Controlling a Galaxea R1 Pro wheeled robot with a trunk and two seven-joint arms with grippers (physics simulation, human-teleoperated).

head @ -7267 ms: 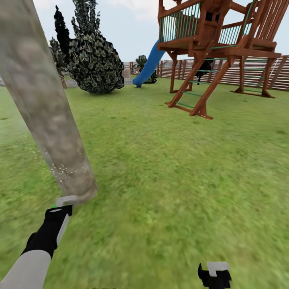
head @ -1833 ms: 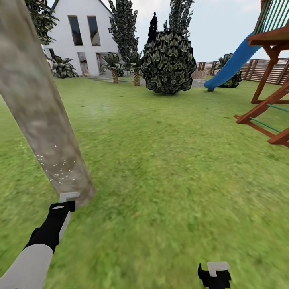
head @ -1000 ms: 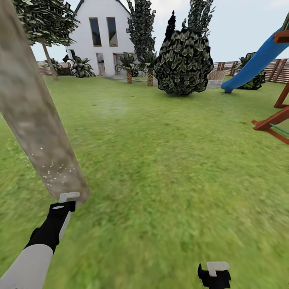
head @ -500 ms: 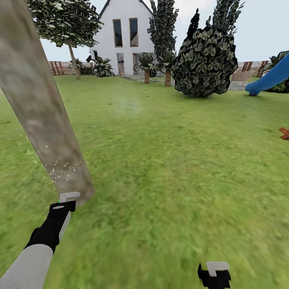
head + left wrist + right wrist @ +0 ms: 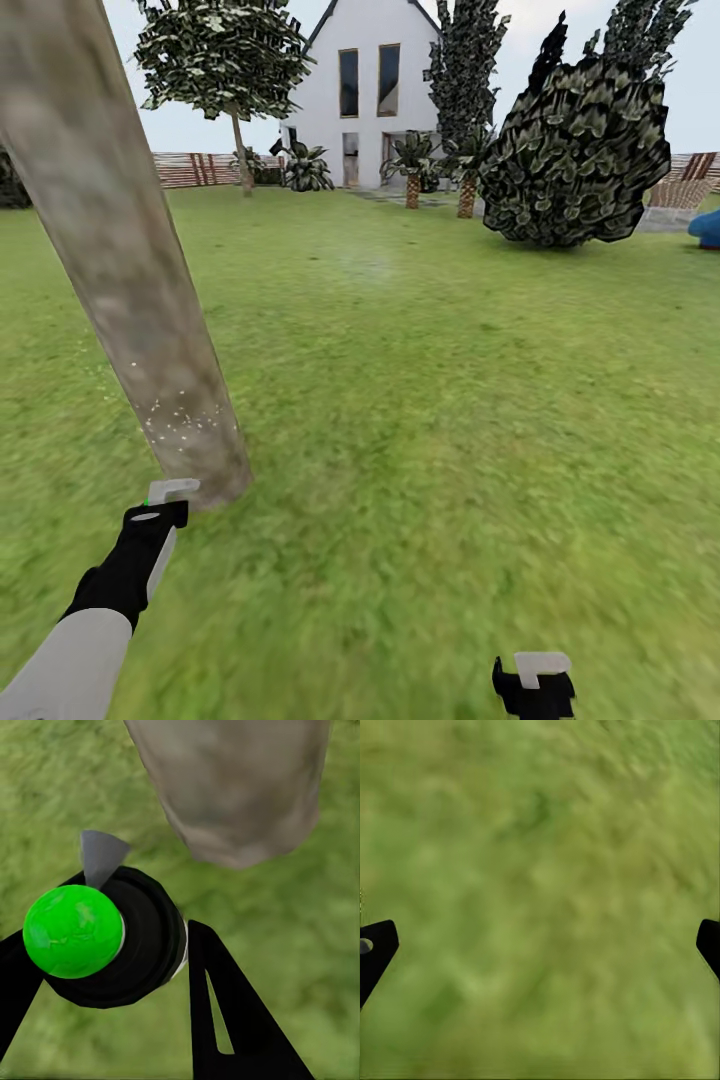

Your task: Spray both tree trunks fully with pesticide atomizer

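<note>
The left claw (image 5: pixel 112 967) pinches the pesticide atomizer (image 5: pixel 97 937): in the left wrist view its black fingers (image 5: pixel 232 1020) flank the round black body with the bright green cap. In the head view only a speck of the atomizer's green shows at the tip of the left claw (image 5: pixel 150 515), just short of the foot of the tree trunk (image 5: pixel 130 270), which rises directly ahead of the claw and leans away up and to its left. A scatter of fine white specks, the pesticide (image 5: pixel 180 420), clings to the trunk's lowest stretch just above the claw; higher up the mottled grey-tan bark looks bare.

The right claw (image 5: pixel 540 937) is spread wide, its two tips (image 5: pixel 375 945) at the edges of the right wrist view with nothing between them, hanging over the grass floor (image 5: pixel 450 400). It sits low and well to the right of the left claw (image 5: pixel 533 685).

Further out stand a second leafy tree (image 5: pixel 225 60) by the fence (image 5: pixel 200 168), the white house (image 5: pixel 370 90) and a dark shrub (image 5: pixel 575 150).

By my judgement, pickup is done and spraying of the first trunk has only begun at its base; most of that trunk, and the whole second tree, remain.
</note>
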